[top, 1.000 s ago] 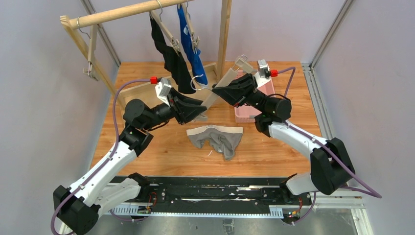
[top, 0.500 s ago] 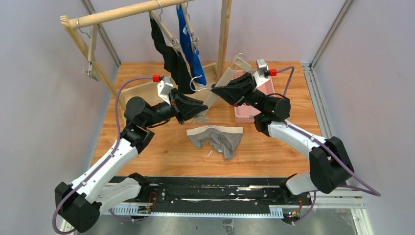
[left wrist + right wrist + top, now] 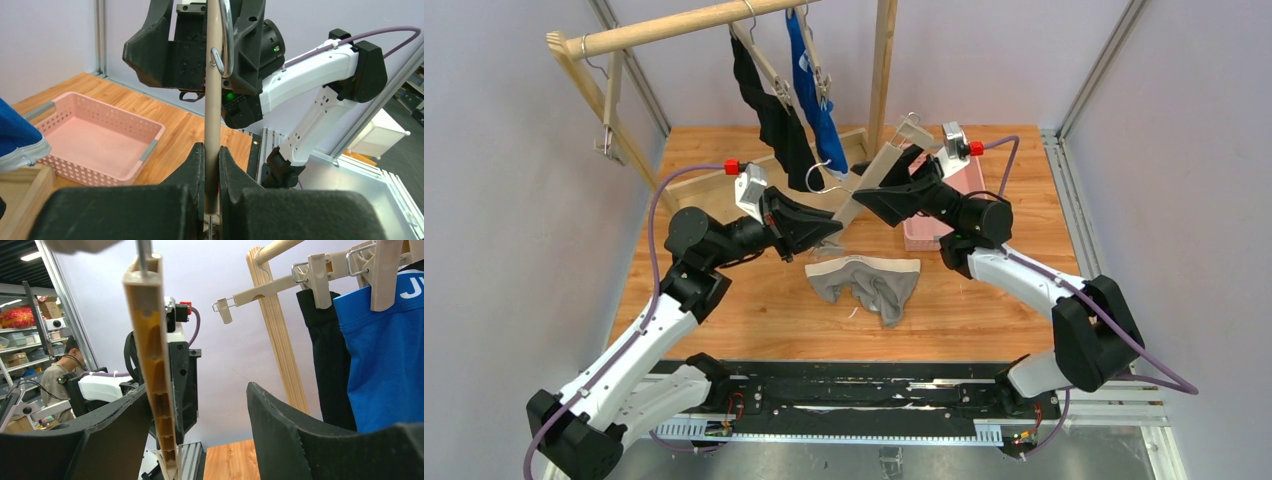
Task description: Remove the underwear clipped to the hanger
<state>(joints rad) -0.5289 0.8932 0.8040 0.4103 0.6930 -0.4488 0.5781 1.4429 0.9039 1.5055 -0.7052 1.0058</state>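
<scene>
A beige clip hanger (image 3: pixel 876 172) slants above the table, free of the rail and with nothing clipped to it. My left gripper (image 3: pixel 831 231) is shut on its lower end, and in the left wrist view the bar (image 3: pixel 214 100) runs up from between the closed jaws of that gripper (image 3: pixel 211 151). My right gripper (image 3: pixel 860 205) stands open around the hanger's middle; the bar (image 3: pixel 152 355) lies beside its left finger. Grey underwear (image 3: pixel 866 281) lies crumpled on the table. Black underwear (image 3: pixel 774 118) and blue underwear (image 3: pixel 818 108) hang clipped on the rail.
The wooden rack (image 3: pixel 674 27) spans the back, its post (image 3: pixel 882 70) behind the grippers. A bare hanger (image 3: pixel 610 105) hangs at its left end. A pink basket (image 3: pixel 924 232) sits partly under the right arm, also seen from the left wrist (image 3: pixel 95 140).
My right gripper has opened and let go of the hanger. My left gripper has closed on the hanger's lower end and shifted slightly left with it.
</scene>
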